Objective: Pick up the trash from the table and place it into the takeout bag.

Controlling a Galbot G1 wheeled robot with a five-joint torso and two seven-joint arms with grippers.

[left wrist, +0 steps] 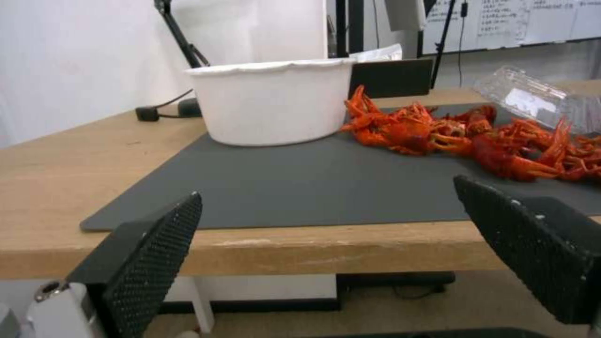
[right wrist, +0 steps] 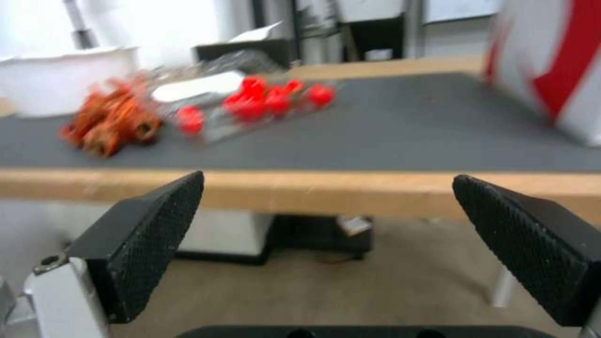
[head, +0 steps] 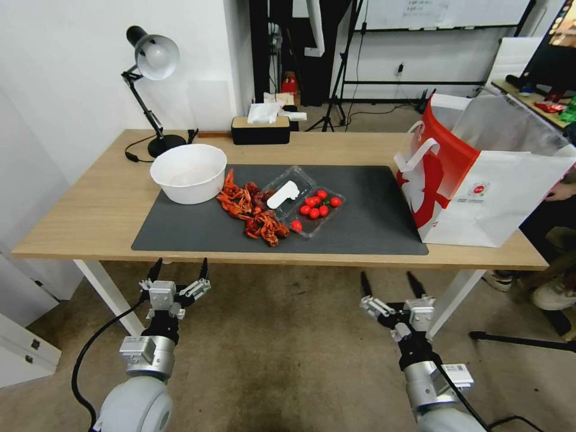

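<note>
Head view: spiky red crayfish shells (head: 251, 210) litter the matte grey mat (head: 372, 222); left gripper (head: 179, 269) and right gripper (head: 389, 282) gape wide.

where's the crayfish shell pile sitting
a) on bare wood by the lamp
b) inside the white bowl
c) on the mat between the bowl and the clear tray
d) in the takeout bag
c: the shells lie on the grey mat, right of the white bowl and against the clear tray.
</note>
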